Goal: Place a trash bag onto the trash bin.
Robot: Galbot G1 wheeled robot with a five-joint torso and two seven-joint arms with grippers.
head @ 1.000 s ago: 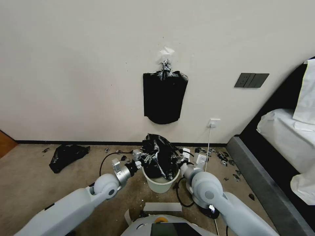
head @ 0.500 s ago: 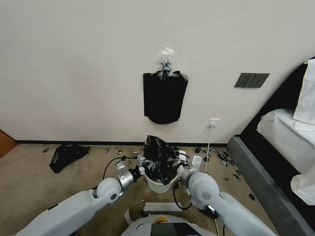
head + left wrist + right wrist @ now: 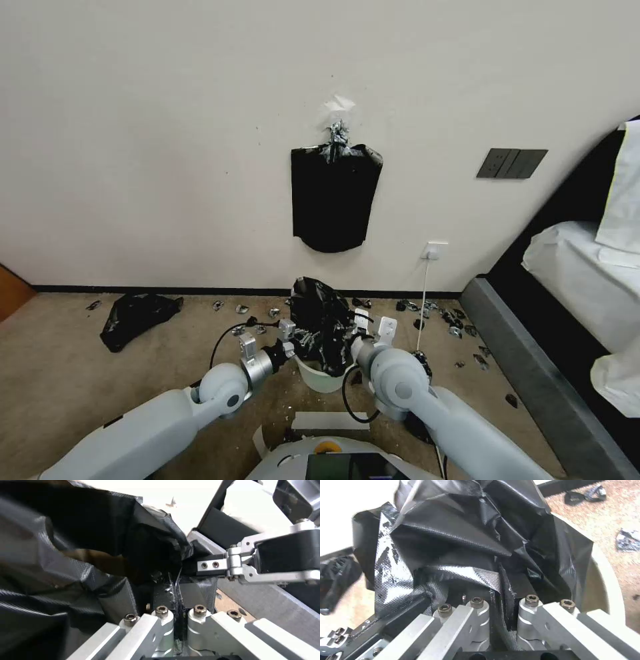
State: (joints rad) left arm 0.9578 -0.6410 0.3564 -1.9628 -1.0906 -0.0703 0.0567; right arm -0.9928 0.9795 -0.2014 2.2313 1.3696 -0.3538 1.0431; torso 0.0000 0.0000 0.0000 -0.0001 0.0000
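Left gripper and right gripper both reaching forward, each clamped on an edge of the trash bag, crumpled film bunched between them, draped into the trash bin on the carpet.

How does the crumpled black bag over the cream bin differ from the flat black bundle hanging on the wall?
The glossy black trash bag is crumpled and bulging; the flat black bundle hangs smooth. The trash bag sits over the cream-white round trash bin, pinched by the left gripper and right gripper; the bundle hangs untouched from a silvery clip. Both are black plastic film.
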